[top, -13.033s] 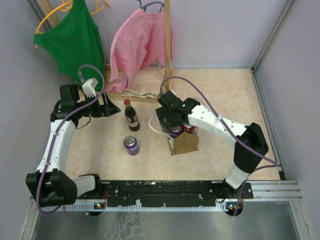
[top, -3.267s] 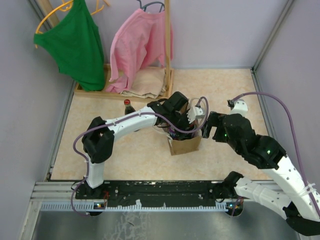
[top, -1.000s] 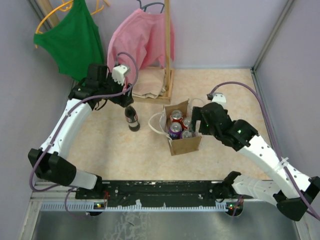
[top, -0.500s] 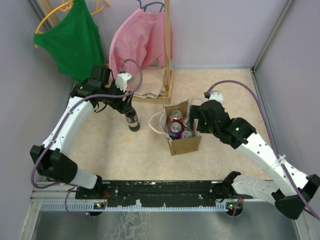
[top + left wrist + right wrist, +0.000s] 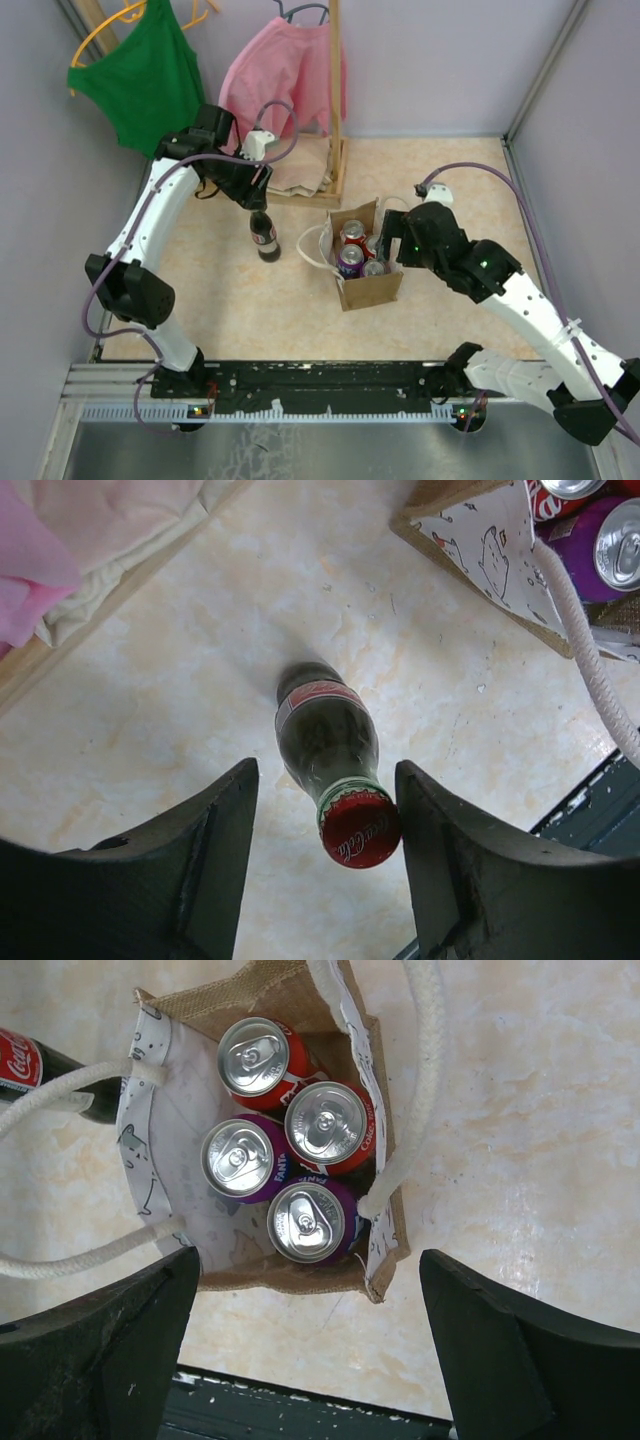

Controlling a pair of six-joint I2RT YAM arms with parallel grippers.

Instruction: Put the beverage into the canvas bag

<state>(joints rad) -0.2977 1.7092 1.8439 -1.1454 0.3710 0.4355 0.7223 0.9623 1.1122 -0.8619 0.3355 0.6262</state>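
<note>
Between the table's [image 5: 200,300] left edge and middle, cola bottle [image 5: 325,735] upright, outside the canvas bag [image 5: 370,288], left gripper [image 5: 322,780] jaws spread either side of its red cap, bag at mid-table holding four cans [image 5: 325,1125], right gripper [image 5: 305,1260] spread wide above.

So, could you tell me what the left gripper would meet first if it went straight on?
The left gripper would likely meet the bottle, at its red cap, between its open fingers; depth is unclear.

Walls [image 5: 450,60]: plain lavender.
Desk [image 5: 450,170]: beige, marbled.
Rack [image 5: 335,100]: wooden, at rear, holding green top [image 5: 150,90] and pink shirt [image 5: 275,90] on hangers.
</note>
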